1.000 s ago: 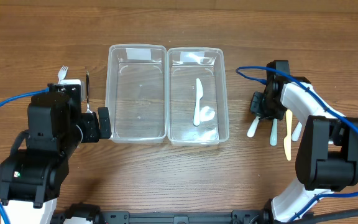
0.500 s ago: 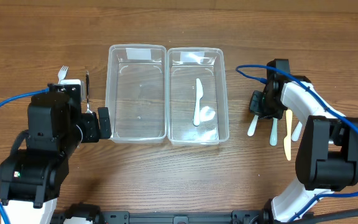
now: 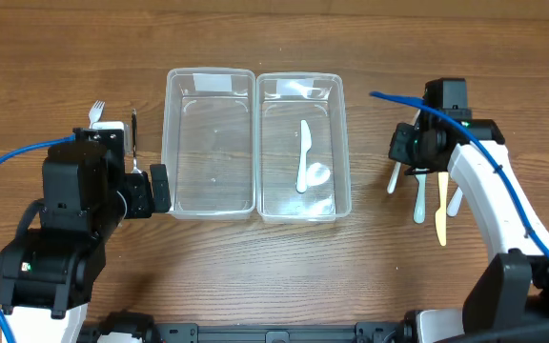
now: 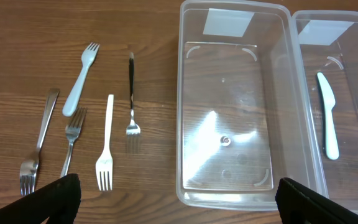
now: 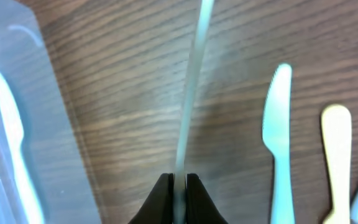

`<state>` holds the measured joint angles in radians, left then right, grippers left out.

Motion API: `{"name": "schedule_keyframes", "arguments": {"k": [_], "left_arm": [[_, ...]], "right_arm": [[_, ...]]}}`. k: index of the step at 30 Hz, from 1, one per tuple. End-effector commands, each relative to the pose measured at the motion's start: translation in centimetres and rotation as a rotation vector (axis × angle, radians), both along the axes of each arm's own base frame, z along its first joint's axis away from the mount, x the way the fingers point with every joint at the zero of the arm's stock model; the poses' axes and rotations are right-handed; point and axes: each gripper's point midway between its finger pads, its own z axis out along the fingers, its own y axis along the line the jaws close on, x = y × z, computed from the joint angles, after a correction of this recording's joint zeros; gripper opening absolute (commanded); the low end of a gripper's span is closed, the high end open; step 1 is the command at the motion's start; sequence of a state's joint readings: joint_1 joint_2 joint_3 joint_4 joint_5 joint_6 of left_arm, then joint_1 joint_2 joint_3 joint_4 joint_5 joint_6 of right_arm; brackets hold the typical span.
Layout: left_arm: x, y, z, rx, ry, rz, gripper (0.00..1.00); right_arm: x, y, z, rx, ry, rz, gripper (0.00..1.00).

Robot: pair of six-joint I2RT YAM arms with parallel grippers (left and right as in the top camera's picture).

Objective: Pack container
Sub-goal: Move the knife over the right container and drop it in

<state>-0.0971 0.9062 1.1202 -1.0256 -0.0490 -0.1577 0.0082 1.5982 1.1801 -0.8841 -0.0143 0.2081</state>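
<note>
Your right hand (image 5: 178, 185) is pinched tight on the middle of a white plastic utensil (image 5: 191, 93), seen edge-on, with its long axis running straight out from the fingertips. The right-hand container (image 3: 343, 143) lies to that hand's left, its long side roughly parallel to the utensil. It is the nearer arm. Your left hand (image 4: 185, 208) is wide and holds nothing. That container holds one white knife (image 3: 304, 154), and the left-hand container (image 3: 168, 143) beyond it holds nothing. Spare utensils (image 3: 419, 200) lie on the surface (image 3: 255, 276) just right of the hand.
</note>
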Motion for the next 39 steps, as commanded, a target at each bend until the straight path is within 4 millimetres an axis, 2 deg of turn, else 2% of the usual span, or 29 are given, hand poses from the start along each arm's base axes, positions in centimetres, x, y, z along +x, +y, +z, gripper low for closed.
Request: {"name": "schedule_keyframes", "arguments": {"k": [1,3,5,7,8,10,12,16,18,22,24,26,27,29,30,32,34,35,37,38,39], "left_arm": [[0.1,0.2,0.9,0.01,-0.026,0.001,1.0],[0.1,0.2,0.9,0.01,-0.026,0.001,1.0],[0.1,0.2,0.9,0.01,-0.026,0.0,1.0],[0.1,0.2,0.9,0.01,-0.026,0.001,1.0],[0.1,0.2,0.9,0.009,-0.026,0.001,1.0],[0.1,0.2,0.9,0.009,-0.026,0.0,1.0],[0.1,0.2,0.9,0.009,-0.026,0.0,1.0],[0.1,0.2,0.9,0.009,-0.026,0.001,1.0],[0.1,0.2,0.9,0.01,-0.026,0.001,1.0],[0.1,0.2,0.9,0.01,-0.026,0.001,1.0],[0.1,0.2,0.9,0.01,-0.026,0.0,1.0],[0.1,0.2,0.9,0.01,-0.026,0.001,1.0],[0.1,0.2,1.0,0.01,-0.026,0.001,1.0],[0.1,0.2,0.9,0.01,-0.026,0.001,1.0],[0.1,0.2,0.9,0.01,-0.026,0.001,1.0],[0.1,0.2,1.0,0.01,-0.027,0.001,1.0],[0.1,0.2,0.9,0.01,-0.026,0.001,1.0],[0.1,0.2,0.9,0.01,-0.026,0.001,1.0],[0.1,0.2,0.9,0.01,-0.026,0.001,1.0],[0.1,0.2,0.9,0.01,-0.026,0.001,1.0],[0.1,0.2,1.0,0.01,-0.027,0.001,1.0]], "right_arm": [[0.8,2.2,3.6,-0.02,-0.072,0.092,0.04],[1.3,5.0,6.4,-0.018,-0.124,0.164,0.04],[1.6,9.8,10.0,-0.004,-0.202,0.286,0.04],[1.3,13.7,11.4,0.01,-0.253,0.374,0.04],[1.2,14.9,11.4,0.005,-0.265,0.381,0.04],[1.0,16.7,9.9,0.004,-0.231,0.391,0.04],[1.1,17.4,7.7,0.005,-0.172,0.394,0.04],[1.0,18.7,0.3,-0.025,0.017,0.433,0.04],[0.7,19.0,-1.6,-0.044,0.062,0.459,0.11],[1.0,19.2,-2.0,-0.043,0.06,0.461,0.19],[1.1,19.2,-1.4,-0.042,0.05,0.464,0.23],[1.7,19.2,0.3,-0.053,0.02,0.457,0.24],[2.1,19.0,1.5,-0.064,-0.001,0.449,0.26],[3.7,17.7,6.2,-0.099,-0.095,0.402,0.32],[4.2,17.0,8.2,-0.1,-0.136,0.377,0.39],[5.0,14.6,12.6,-0.091,-0.22,0.306,0.58],[5.2,11.0,15.8,-0.075,-0.281,0.207,0.73],[5.0,8.5,17.1,-0.076,-0.297,0.148,0.77],[4.2,3.7,18.0,-0.09,-0.286,0.04,0.9],[3.2,0.0,17.7,-0.102,-0.242,-0.045,0.96],[2.4,-2.5,17.1,-0.102,-0.197,-0.097,0.99]]}}
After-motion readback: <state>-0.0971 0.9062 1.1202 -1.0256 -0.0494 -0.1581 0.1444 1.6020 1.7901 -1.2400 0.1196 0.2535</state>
